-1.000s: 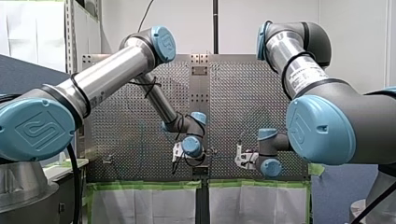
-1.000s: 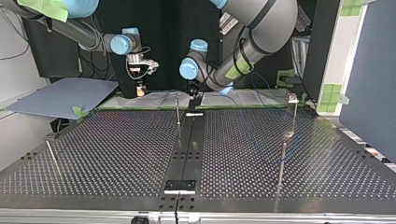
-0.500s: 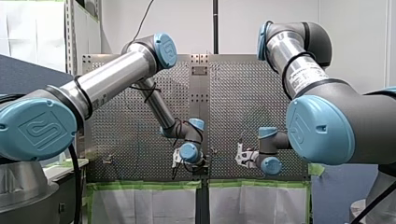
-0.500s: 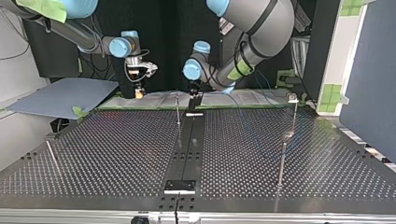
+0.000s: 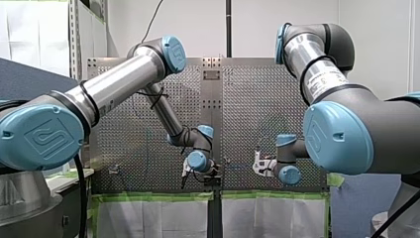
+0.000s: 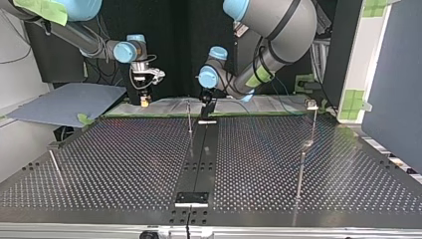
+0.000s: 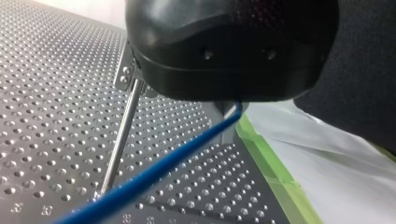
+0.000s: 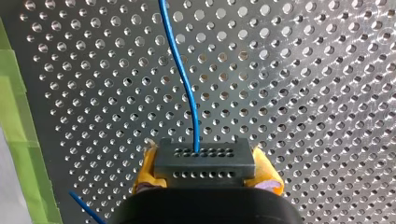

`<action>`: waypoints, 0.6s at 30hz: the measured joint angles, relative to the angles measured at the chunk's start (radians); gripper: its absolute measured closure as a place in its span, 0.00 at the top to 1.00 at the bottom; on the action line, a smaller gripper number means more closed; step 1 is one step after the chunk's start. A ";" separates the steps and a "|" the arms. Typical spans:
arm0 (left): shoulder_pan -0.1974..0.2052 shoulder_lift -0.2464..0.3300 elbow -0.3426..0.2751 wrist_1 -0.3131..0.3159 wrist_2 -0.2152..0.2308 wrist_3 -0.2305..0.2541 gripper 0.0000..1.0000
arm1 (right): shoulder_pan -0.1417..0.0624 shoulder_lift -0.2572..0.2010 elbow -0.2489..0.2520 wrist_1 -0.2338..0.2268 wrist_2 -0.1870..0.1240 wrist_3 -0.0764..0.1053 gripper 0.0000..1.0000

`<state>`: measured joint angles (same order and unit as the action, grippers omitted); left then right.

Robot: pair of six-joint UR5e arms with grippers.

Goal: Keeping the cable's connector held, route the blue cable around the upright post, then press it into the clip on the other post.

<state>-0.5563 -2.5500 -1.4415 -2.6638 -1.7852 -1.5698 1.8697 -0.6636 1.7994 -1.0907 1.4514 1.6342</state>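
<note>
At the bench's [image 6: 124, 159] far edge in the top view, my left pincer [image 6: 206, 102] has dropped lower and slightly outward, away from the upright post [image 6: 189, 117] within the last second, while my right pincer [image 8: 204, 169] has drawn slightly outward, yellow pads [image 8: 145, 169] clamped on the connector [image 8: 204, 156]. The blue cable [image 7: 163, 170] leaves that block and reappears beneath the left housing, so routing appears begun, not finished. The housing hides the left fingers, so their grip cannot be told, and the clip is too small to confirm
</note>
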 joint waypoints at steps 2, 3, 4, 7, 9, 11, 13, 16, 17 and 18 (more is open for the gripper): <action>0.003 0.000 0.000 0.001 0.008 -0.001 0.02 | -0.001 0.000 -0.002 0.000 -0.001 0.001 0.00; 0.005 0.000 0.000 0.001 0.011 -0.002 0.02 | -0.001 0.000 -0.002 0.000 -0.002 0.002 0.00; 0.007 0.000 0.000 0.002 0.015 -0.003 0.02 | -0.001 0.000 -0.003 -0.001 -0.004 0.002 0.00; 0.013 0.000 0.000 0.006 0.028 -0.010 0.02 | -0.002 0.000 -0.004 -0.001 -0.010 0.003 0.00; 0.017 0.000 0.000 0.009 0.033 -0.017 0.02 | -0.002 0.000 -0.007 -0.002 -0.012 0.003 0.00; 0.021 0.000 0.000 0.009 0.034 -0.021 0.02 | -0.002 0.000 -0.009 -0.002 -0.013 0.003 0.00; 0.023 0.000 0.000 0.009 0.034 -0.022 0.02 | -0.002 0.000 -0.014 -0.001 -0.015 0.003 0.00; 0.028 0.000 0.000 0.004 0.032 -0.018 0.02 | -0.005 0.000 -0.020 0.002 -0.016 0.003 0.00; 0.031 0.000 0.000 0.002 0.033 -0.013 0.02 | -0.006 0.000 -0.022 0.003 -0.016 0.003 0.00; 0.032 -0.001 0.000 0.001 0.033 -0.011 0.02 | -0.007 0.000 -0.023 0.003 -0.015 0.003 0.00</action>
<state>-0.5243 -2.5505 -1.4415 -2.6628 -1.7522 -1.5803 1.8629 -0.6636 1.7764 -1.0879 1.4361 1.6374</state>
